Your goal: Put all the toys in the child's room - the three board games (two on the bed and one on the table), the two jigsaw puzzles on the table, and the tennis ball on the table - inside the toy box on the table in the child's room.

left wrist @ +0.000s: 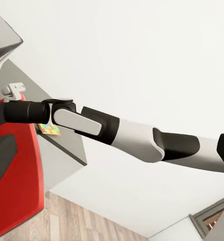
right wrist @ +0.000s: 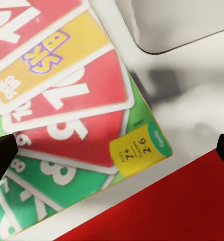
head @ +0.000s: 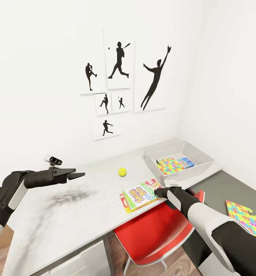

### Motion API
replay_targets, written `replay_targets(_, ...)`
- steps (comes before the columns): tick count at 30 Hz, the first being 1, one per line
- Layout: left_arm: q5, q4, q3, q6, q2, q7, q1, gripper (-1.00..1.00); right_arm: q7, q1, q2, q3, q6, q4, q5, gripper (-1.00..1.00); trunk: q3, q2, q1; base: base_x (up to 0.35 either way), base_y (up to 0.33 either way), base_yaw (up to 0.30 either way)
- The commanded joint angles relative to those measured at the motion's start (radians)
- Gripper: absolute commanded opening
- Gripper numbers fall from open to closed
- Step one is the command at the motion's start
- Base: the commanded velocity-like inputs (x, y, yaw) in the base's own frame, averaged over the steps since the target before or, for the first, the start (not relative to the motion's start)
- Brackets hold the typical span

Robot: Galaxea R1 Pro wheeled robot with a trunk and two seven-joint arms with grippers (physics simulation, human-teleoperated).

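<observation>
SKIP BO board game is your current target: it's lying flat near the front edge of the tabletop, just beside the toy box, and your right hand is right at its near corner. In the right wrist view the two fingertips sit wide apart at either side of the picture, so that hand is open and not gripping yet.

Toy box already has a jigsaw puzzle and the light blue board game inside. Tennis ball is on the tabletop, just behind the SKIP BO box. Another jigsaw puzzle is over on the lower dark desk to your right.

Next move, I'd guess: get the fingers over that corner, pinch, lift, then carry it the short hop over the box's sloping wall.

Watch the red chair tucked right under the edge, your forearm is above it. Left hand hovers open, well clear over bare tabletop, so plenty of room that side.
</observation>
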Motion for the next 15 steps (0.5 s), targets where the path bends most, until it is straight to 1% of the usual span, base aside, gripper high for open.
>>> replay_targets(1, 0.0, 0.0, -0.002, 0.011, 0.002, -0.005, -0.001, 1.0, -0.006, 0.0, -0.001, 0.01, 0.006, -0.002, -0.013, 1.0, -0.001, -0.001, 0.0, 0.0, 0.0, 0.0)
replay_targets(5, 0.0, 0.0, 0.003, 0.011, 0.005, -0.005, -0.001, 1.0, -0.006, 0.0, -0.001, 0.01, 0.006, -0.002, -0.013, 1.0, -0.001, -0.001, 0.0, 0.0, 0.011, 0.0)
replay_targets(8, 0.001, 0.0, 0.024, 0.011, 0.005, -0.005, -0.001, 1.0, -0.006, 0.0, 0.0, 0.01, 0.006, -0.002, -0.013, 1.0, -0.001, -0.001, 0.0, 0.0, 0.089, 0.0)
replay_targets(11, 0.0, 0.001, 0.036, 0.011, 0.006, -0.005, -0.001, 1.0, -0.006, 0.0, 0.0, 0.01, 0.006, -0.002, -0.013, 1.0, -0.001, -0.001, 0.0, 0.0, 0.031, 0.0)
replay_targets(15, 0.0, 0.0, 0.039, 0.011, 0.006, -0.005, -0.001, 1.0, -0.006, 0.0, 0.0, 0.01, 0.006, -0.002, -0.013, 1.0, -0.001, -0.001, 0.0, 0.0, 0.007, 0.0)
